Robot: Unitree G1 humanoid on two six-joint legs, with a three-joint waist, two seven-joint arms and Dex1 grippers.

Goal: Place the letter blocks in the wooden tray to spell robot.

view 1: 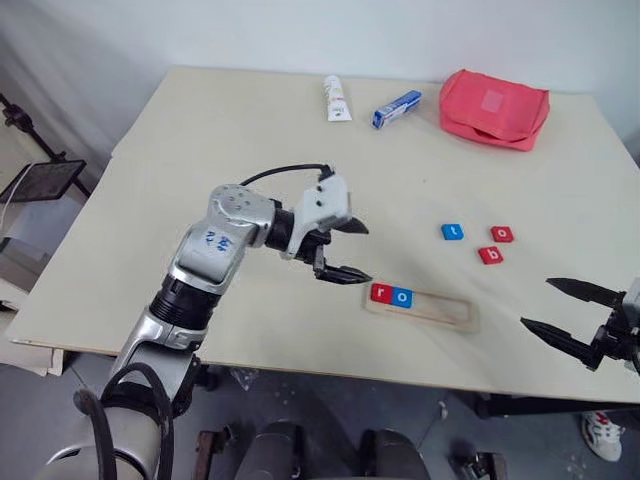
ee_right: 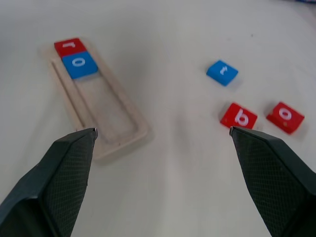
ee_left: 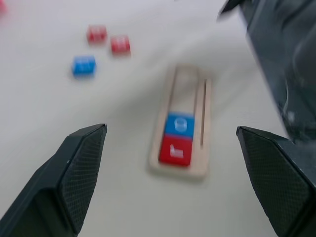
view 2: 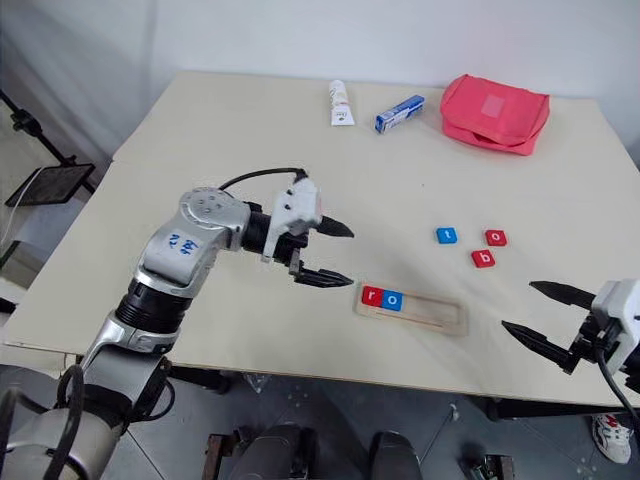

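The wooden tray [view 1: 440, 308] lies near the table's front edge. At its left end sit two of the letter blocks, a red "r" [view 1: 381, 293] and a blue "o" [view 1: 402, 297]. Three more blocks lie loose behind the tray to the right: a blue "t" [view 1: 452, 232], a red "o" [view 1: 502, 234] and a red "b" [view 1: 490, 255]. My left gripper [view 1: 366, 253] hovers open and empty just left of the tray, pointing right. My right gripper [view 1: 537, 303] stands open and empty off the tray's right end, with the tray [ee_right: 113, 118] and the "b" [ee_right: 239, 117] ahead of it.
At the back of the table lie a white tube [view 1: 337, 98], a blue-and-white box [view 1: 397, 108] and a red pouch [view 1: 494, 108]. A black stand [view 1: 40, 180] is beyond the table's left edge. The front edge runs close below the tray.
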